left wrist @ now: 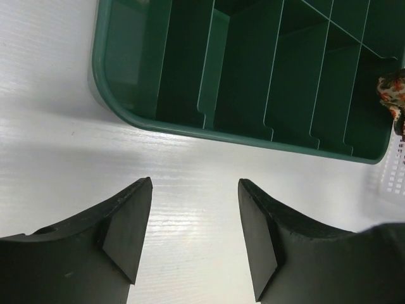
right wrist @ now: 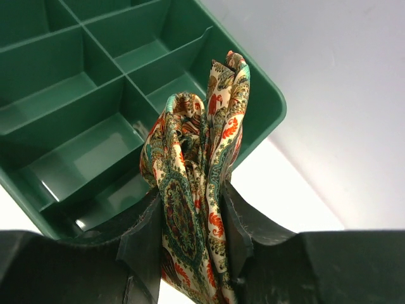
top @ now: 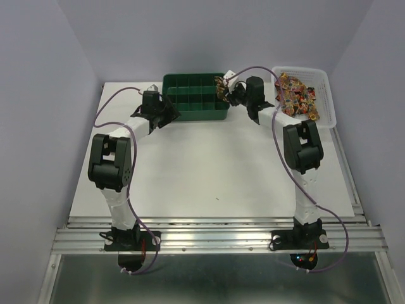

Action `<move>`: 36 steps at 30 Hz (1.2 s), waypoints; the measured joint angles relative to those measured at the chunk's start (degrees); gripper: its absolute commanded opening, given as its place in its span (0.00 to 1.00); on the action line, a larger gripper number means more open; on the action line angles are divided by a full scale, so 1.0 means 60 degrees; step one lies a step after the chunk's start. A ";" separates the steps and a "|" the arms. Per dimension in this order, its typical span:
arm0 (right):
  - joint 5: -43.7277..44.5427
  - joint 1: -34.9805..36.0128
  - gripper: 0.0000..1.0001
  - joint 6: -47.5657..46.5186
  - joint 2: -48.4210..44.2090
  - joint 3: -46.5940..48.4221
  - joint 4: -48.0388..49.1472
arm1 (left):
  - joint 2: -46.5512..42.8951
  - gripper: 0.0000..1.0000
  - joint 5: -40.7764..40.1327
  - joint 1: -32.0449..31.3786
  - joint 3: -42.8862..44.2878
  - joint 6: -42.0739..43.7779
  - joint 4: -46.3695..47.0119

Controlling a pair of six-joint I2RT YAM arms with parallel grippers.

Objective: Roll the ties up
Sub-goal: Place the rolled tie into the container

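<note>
My right gripper (right wrist: 188, 218) is shut on a bunched paisley tie (right wrist: 193, 164) in cream, green and red, and holds it over the far right corner of the green compartment tray (right wrist: 69, 120). In the top view the right gripper (top: 229, 90) and the tie (top: 221, 82) are at the tray's (top: 196, 96) right end. More ties (top: 296, 94) lie heaped in the white basket (top: 325, 82). My left gripper (left wrist: 195, 190) is open and empty over the bare table, just in front of the tray's (left wrist: 253, 76) left end; in the top view it (top: 166, 113) is at the tray's left front corner.
The tray has several empty compartments. The white basket stands at the back right corner, close to the tray; its wall (left wrist: 395, 171) shows at the right edge of the left wrist view. The table's far edge and the back wall are just behind both.
</note>
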 measured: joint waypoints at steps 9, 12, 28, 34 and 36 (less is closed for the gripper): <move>-0.2408 -0.0044 0.01 -0.0659 -0.1628 -0.1657 -0.1166 | -0.0433 0.67 0.0732 0.0000 -0.0612 0.0390 0.0437; -0.3657 -0.0044 0.01 -0.1840 -0.2637 -0.1851 -0.2688 | -0.1402 0.67 0.1377 0.0022 -0.1745 0.0739 0.0834; -0.6375 0.0903 0.01 -1.2193 -0.6998 -0.3064 -1.4160 | -0.7005 0.81 0.4156 0.0047 -0.6211 0.1701 0.2656; -0.6528 0.1177 0.01 -1.2779 -0.7308 -0.3257 -1.5078 | -0.7745 0.80 0.5111 -0.0372 -0.6721 0.1443 0.3850; -0.6557 0.1239 0.01 -1.2750 -0.7267 -0.3257 -1.5121 | -0.7686 0.80 0.5104 -0.0776 -0.6699 0.1381 0.4098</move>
